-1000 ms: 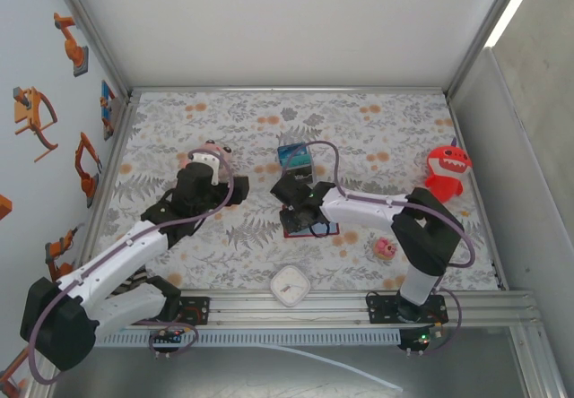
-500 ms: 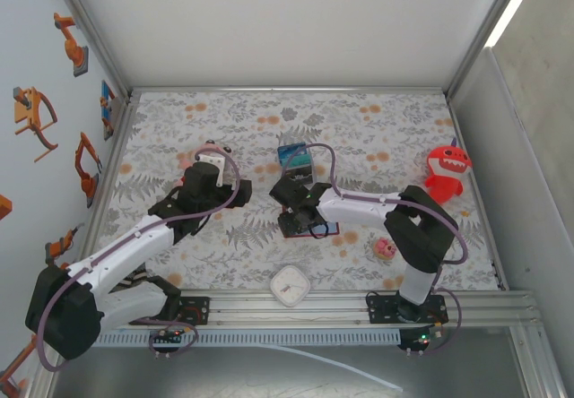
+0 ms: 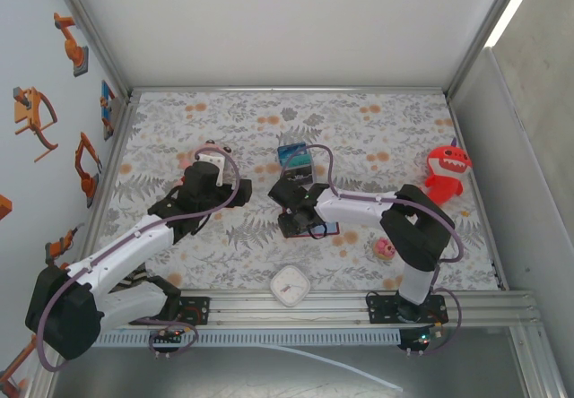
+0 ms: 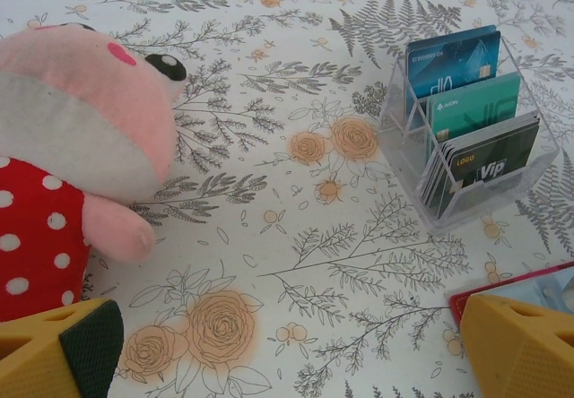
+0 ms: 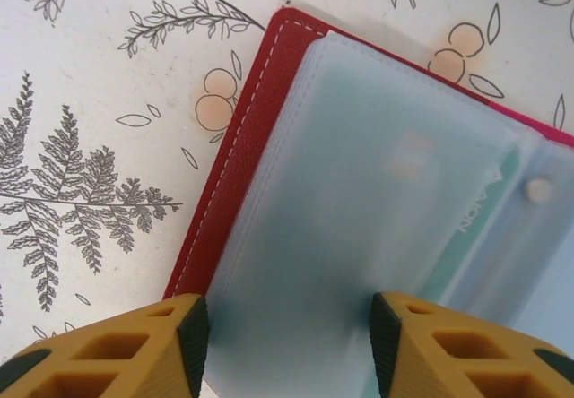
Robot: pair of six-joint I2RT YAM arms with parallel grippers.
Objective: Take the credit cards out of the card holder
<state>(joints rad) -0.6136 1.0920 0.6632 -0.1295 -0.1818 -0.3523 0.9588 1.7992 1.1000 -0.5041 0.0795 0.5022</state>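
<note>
the right gripper [image 5: 289, 344] hangs low over the opened card holder [image 5: 235, 174], its yellow fingers [image 5: 170, 349] partly apart and nothing pinched between them. under the gap lies a frosted clear pocket, and a teal credit card [image 5: 475, 210] shows through a pocket further right. the holder's red stitched edge lies flat on the bench [image 5: 99, 84]. from above, this gripper [image 3: 300, 221] covers most of the card holder [image 3: 328, 229], which lies mid-bench, just nearer than a clear plastic box [image 3: 294, 156] of cards.

the left gripper [image 4: 287, 353] stands wide and empty above the cloth, with a pink plush toy [image 4: 81, 120] to one side, the clear plastic box [image 4: 466, 120] to the other, and a red corner of the card holder [image 4: 502, 283] beside its finger.

the bench [image 3: 377, 129] wears a white cloth printed with grey ferns and orange flowers. a red shark toy [image 3: 446, 169] stands at its right edge, a small pink toy [image 3: 385, 248] lies near the right arm, and a white square object [image 3: 291, 285] lies by the front rail. plain white panels close the back and right; the left wall [image 3: 36, 116] carries orange robot-arm stickers.

against a second ago, the right arm's elbow has swung left and its gripper is still over the same spot on the holder; the left arm has stretched forward and risen. the holder and toys lie where they were.
</note>
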